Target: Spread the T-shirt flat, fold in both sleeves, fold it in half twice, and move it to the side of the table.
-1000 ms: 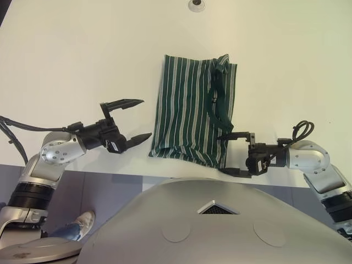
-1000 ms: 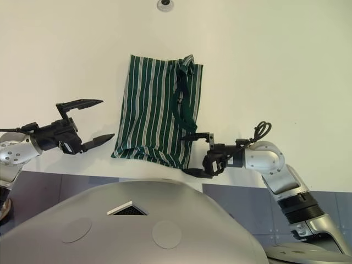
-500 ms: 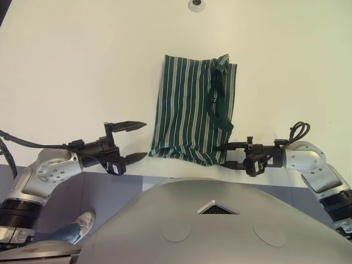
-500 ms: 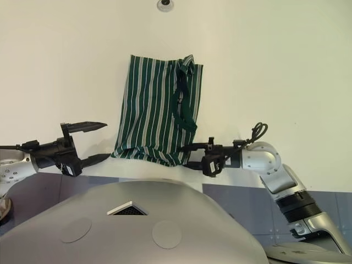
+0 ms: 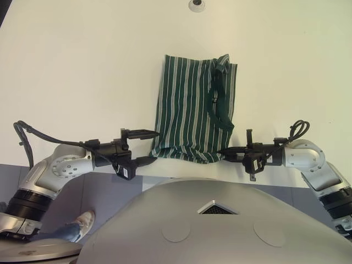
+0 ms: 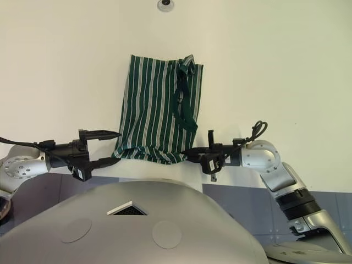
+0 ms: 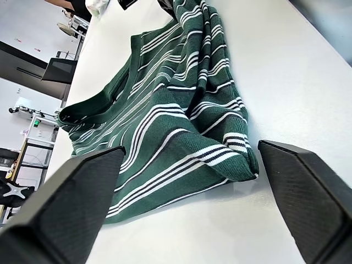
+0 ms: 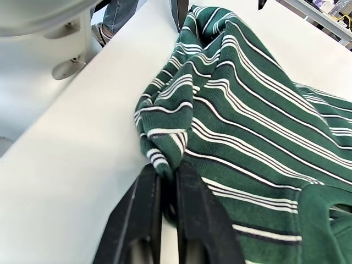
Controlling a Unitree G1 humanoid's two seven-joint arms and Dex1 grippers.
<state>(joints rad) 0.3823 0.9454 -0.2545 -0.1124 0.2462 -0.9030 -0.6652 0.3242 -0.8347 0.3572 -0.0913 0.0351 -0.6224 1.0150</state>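
The green T-shirt [image 5: 190, 107] with white stripes lies folded into a narrow rectangle in the middle of the white table [image 5: 82, 66], its dark collar [image 5: 219, 93] along the right side. My right gripper [image 5: 223, 153] is shut on the shirt's near right corner [image 8: 165, 159], and its fingers [image 8: 144, 220] pinch the bunched hem. My left gripper [image 5: 156, 146] is open at the near left corner [image 7: 245, 162], with one finger [image 7: 71, 203] on each side of the hem and not touching it.
The table's front edge [image 5: 181, 175] runs just under both grippers. A round fitting [image 5: 195, 5] sits in the tabletop at the far edge. Bare table stretches wide to the left and to the right [image 5: 297, 66] of the shirt.
My right gripper has turned and shut on the near right corner. My left gripper has moved right and down to the near left corner, and its fingers have drawn a little closer.
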